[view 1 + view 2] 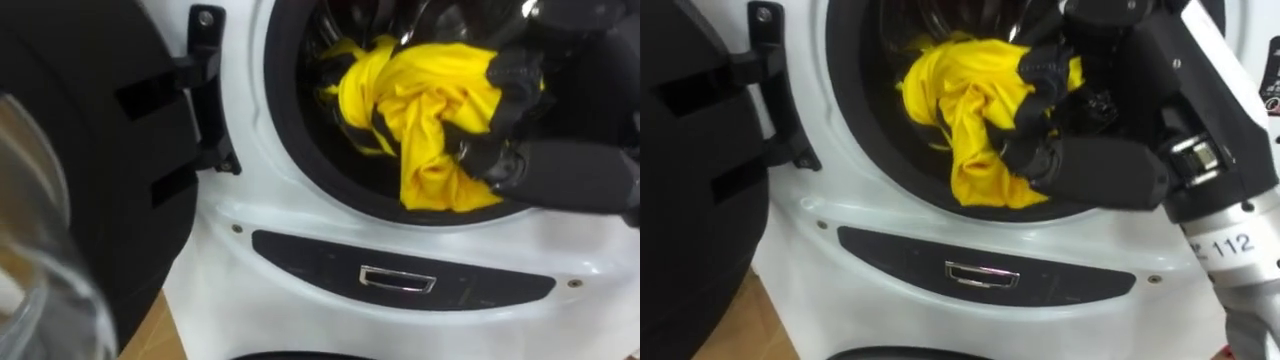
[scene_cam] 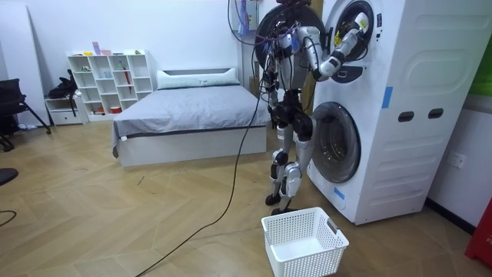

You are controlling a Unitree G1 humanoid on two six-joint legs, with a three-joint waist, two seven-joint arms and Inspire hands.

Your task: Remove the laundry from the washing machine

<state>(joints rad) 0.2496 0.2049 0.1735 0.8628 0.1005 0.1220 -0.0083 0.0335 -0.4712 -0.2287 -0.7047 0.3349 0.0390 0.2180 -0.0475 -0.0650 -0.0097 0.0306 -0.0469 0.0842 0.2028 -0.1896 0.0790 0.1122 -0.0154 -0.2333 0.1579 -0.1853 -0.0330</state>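
Standing close up to the stacked machine (image 2: 400,115), the robot is seen in the room view with one arm raised to the upper drum (image 1: 290,110). So yeah, the yellow cloth (image 1: 430,120) is clamped in the right hand (image 1: 1090,165), dark fingers (image 1: 1030,145) curled tight round the bunched fabric. The cloth is held at the drum's mouth, its lower end draped over the bottom rim, part of it inside. The door (image 1: 90,150) is swung open to the left. A white basket (image 2: 307,261) is set on the floor by the robot's feet, just in front of the machine.
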